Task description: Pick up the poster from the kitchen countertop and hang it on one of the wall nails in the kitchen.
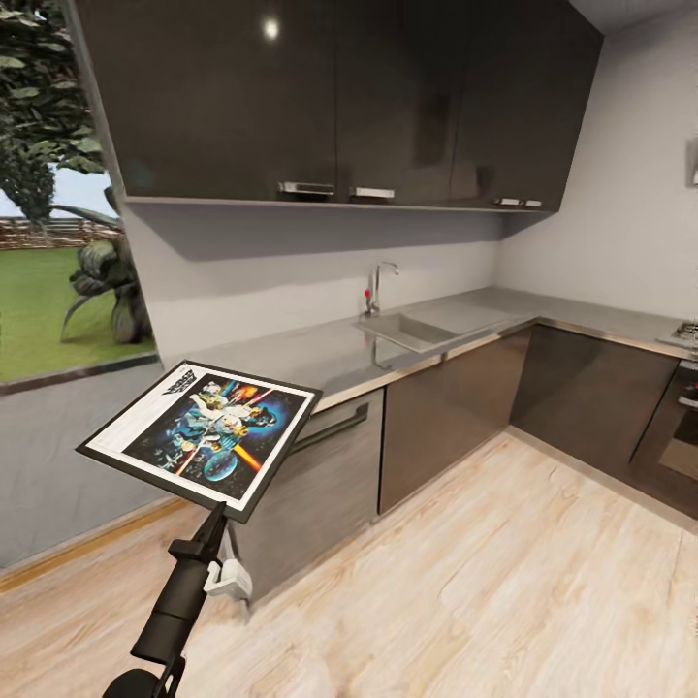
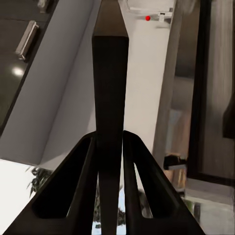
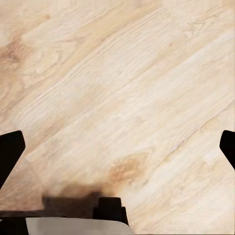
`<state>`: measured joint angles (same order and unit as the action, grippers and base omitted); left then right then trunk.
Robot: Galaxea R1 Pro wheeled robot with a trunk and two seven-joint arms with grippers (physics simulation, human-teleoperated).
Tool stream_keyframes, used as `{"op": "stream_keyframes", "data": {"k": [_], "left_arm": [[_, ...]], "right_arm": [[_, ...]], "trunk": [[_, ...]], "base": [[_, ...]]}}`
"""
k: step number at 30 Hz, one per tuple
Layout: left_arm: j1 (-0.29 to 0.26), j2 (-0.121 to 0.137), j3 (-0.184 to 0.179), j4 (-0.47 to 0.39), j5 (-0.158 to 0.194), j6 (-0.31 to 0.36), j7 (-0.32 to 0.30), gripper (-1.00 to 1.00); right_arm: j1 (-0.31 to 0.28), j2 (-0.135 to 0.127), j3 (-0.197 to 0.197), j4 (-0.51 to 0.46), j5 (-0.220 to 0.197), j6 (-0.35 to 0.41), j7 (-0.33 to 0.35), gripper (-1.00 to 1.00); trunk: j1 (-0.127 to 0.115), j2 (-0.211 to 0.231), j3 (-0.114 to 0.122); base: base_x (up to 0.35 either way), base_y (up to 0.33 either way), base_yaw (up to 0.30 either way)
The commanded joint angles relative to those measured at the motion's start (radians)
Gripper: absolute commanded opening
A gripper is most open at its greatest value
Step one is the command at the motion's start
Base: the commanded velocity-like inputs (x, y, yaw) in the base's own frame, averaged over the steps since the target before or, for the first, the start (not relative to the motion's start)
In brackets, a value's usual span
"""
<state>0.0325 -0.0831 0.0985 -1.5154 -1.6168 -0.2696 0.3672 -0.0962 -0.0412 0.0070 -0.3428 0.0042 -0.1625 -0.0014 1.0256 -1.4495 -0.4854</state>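
Note:
The poster point(image 1: 199, 436), black-framed with colourful space art, is held in the air, tilted nearly flat, in front of the left end of the kitchen countertop point(image 1: 465, 325). My left gripper point(image 1: 215, 512) is shut on the right end of its near edge. In the left wrist view the poster point(image 2: 110, 88) runs edge-on between the two dark fingers point(image 2: 81, 181) of the left gripper point(image 2: 110, 147). My right gripper point(image 3: 117, 147) is open over bare wooden floor, its fingertips point(image 3: 10, 147) wide apart and holding nothing.
The grey L-shaped countertop carries an inset sink point(image 1: 407, 330) and a chrome tap point(image 1: 378, 286), with dark upper cabinets point(image 1: 330, 97) above. A hob point(image 1: 683, 334) sits at the far right. A garden opening point(image 1: 58, 242) lies to the left. Light wood floor point(image 1: 504, 582) stretches ahead.

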Motion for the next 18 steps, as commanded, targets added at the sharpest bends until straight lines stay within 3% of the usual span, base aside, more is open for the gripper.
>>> {"op": "stream_keyframes", "data": {"k": [1, 18], "left_arm": [[0.000, -0.001, 0.003, 0.000, -0.012, -0.004, 0.009, -1.00], [0.000, -0.003, 0.001, 0.001, -0.013, -0.003, 0.009, -1.00]], "right_arm": [[0.000, 0.000, 0.001, 0.001, 0.000, -0.003, 0.000, 1.00], [0.000, 0.000, 0.001, 0.001, 0.000, -0.003, 0.000, 1.00]], "trunk": [[-0.001, 0.000, -0.001], [-0.001, 0.000, -0.001]], "base": [[-0.339, 0.000, 0.000], [-0.339, 0.000, 0.000]]}}
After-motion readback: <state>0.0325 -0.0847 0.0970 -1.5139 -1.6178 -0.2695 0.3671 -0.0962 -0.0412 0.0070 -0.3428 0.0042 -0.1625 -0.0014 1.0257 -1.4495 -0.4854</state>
